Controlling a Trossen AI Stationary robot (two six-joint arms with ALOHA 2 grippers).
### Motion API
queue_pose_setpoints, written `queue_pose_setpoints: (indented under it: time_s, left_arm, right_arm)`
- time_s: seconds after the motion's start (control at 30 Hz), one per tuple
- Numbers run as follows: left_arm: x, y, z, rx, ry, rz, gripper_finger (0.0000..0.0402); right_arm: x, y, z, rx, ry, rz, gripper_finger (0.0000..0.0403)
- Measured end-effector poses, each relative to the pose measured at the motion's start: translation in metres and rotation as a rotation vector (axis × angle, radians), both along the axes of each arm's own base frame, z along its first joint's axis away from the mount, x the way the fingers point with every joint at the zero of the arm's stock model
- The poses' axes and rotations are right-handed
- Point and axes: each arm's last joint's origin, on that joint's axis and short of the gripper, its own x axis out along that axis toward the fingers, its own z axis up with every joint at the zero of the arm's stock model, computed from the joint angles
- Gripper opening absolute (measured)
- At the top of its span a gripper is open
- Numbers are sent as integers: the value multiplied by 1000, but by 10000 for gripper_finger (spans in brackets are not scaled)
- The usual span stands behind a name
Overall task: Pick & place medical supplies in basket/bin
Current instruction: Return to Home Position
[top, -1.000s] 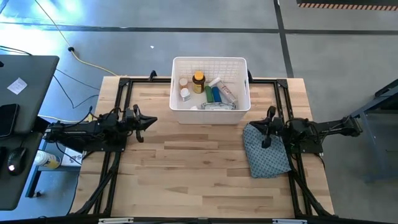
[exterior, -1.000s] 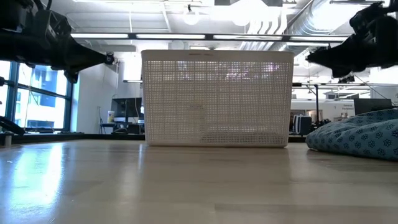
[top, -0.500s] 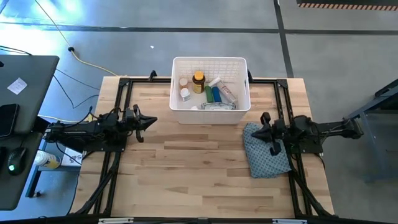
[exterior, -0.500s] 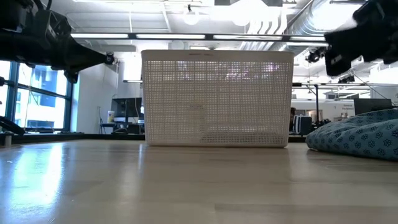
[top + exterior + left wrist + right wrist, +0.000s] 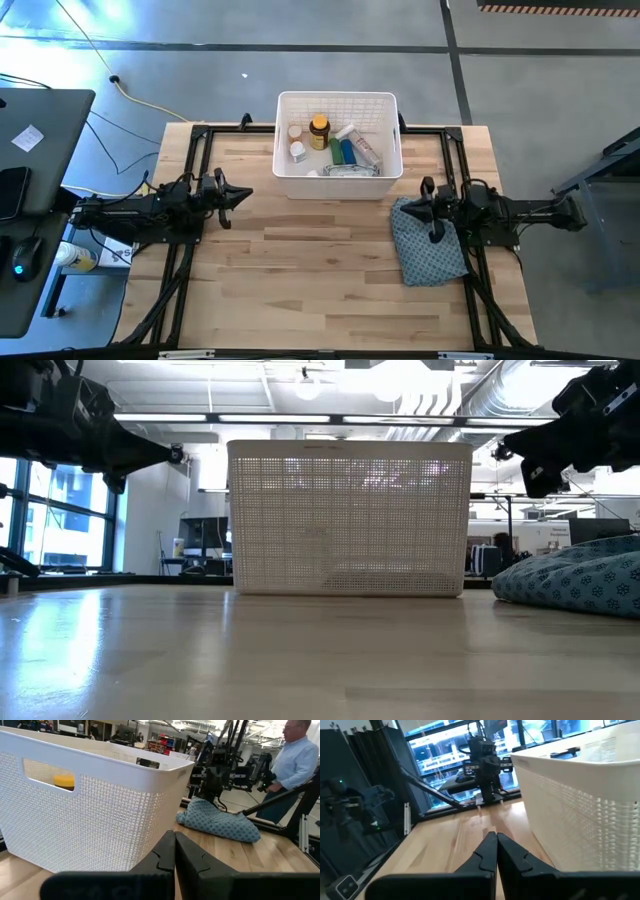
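Medical supplies point(image 5: 335, 145) in bin point(image 5: 338, 186) | wood table point(image 5: 300, 260) | left gripper point(image 5: 246, 195), right gripper point(image 5: 420, 207) both pinched together | person point(image 5: 300, 755) in room

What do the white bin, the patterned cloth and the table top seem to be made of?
Bin: likely matte moulded plastic, given its fine lattice walls. Cloth: seemingly soft fabric, lying crumpled. Table top: pale wood planks with visible grain, slightly glossy.

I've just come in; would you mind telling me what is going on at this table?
The sorting looks finished. The medical supplies, among them the amber bottle, lie inside the white bin at the table's far middle. Neither arm holds anything: the left gripper is shut at the left side, and the right gripper, also shut, hangs above the blue patterned cloth.
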Motion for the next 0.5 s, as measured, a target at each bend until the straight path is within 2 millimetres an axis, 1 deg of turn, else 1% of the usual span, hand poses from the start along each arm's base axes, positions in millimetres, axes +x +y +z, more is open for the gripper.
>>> queue_pose_setpoints:
  time_s: [0.5]
  left_arm:
    - [0, 0, 0, 0, 0, 0, 46]
  right_arm:
    - [0, 0, 0, 0, 1, -9, 0]
